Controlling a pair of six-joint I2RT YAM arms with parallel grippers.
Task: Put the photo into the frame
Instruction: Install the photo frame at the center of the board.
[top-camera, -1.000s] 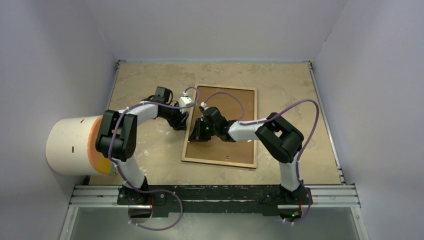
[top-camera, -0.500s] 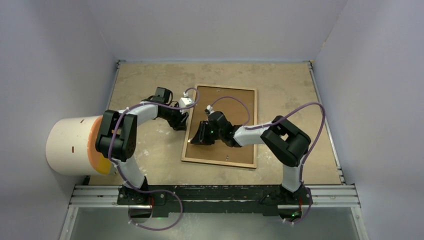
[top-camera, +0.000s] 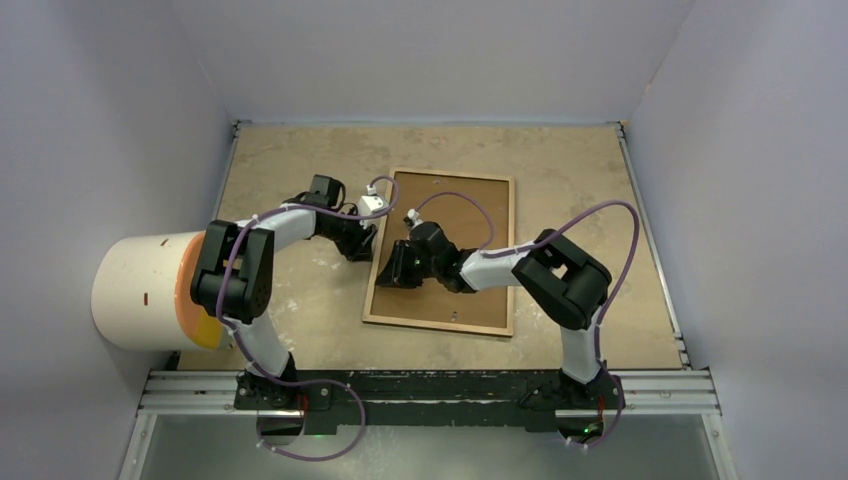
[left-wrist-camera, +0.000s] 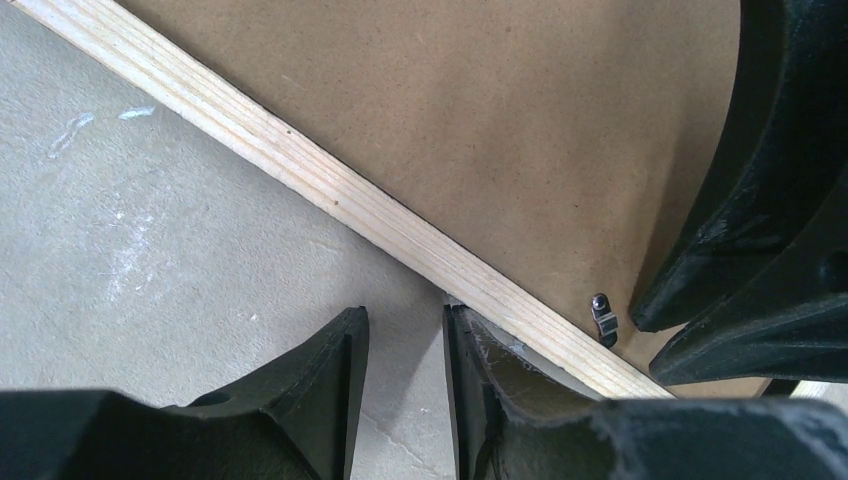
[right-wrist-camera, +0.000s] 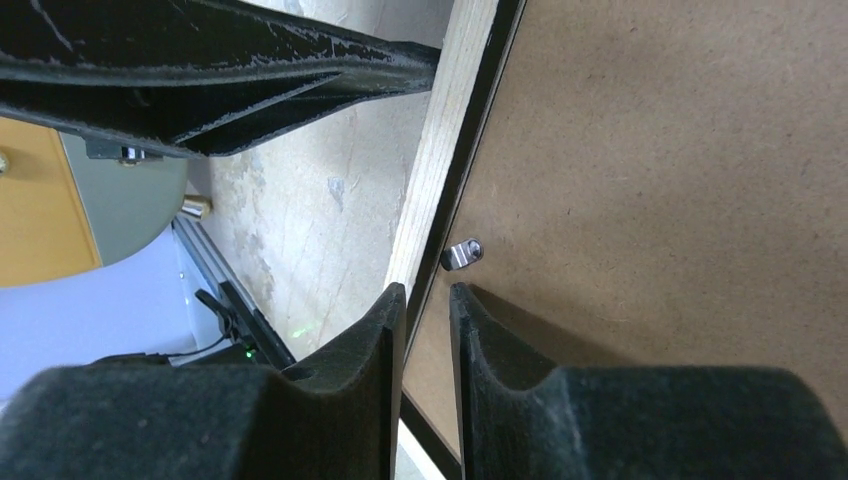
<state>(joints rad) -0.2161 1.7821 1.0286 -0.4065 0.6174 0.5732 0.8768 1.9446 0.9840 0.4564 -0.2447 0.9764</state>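
View from above, left to right. A white cylinder with an orange face (top-camera: 135, 290) lies on its side at the left edge of the table (top-camera: 300, 170). The left arm (top-camera: 235, 270) reaches from its base toward the middle, with the left gripper (top-camera: 362, 240) low at the outer side of the frame's left rail. In the left wrist view its fingers (left-wrist-camera: 340, 350) stand a narrow slit apart with bare table showing between them and nothing held; the inner finger lies against the rail's outer edge.

The frame (top-camera: 430, 323) lies flat at the centre of the table, light-wood back upward, long sides running away from the arm bases. A brown backing board (top-camera: 440, 300) fills its opening; whether the photo lies beneath cannot be told. A small metal clip (left-wrist-camera: 603, 318) sits on the board just inside the left rail.

The right gripper (top-camera: 392, 272) hangs over that same rail from the inner side, near the left gripper. In the right wrist view its fingers (right-wrist-camera: 380, 340) are slightly parted, one above the wood, one above the board, the dark seam running into the gap, nothing seen clamped, the clip just ahead of the tips. The right arm (top-camera: 560, 275) crosses the frame's right rail
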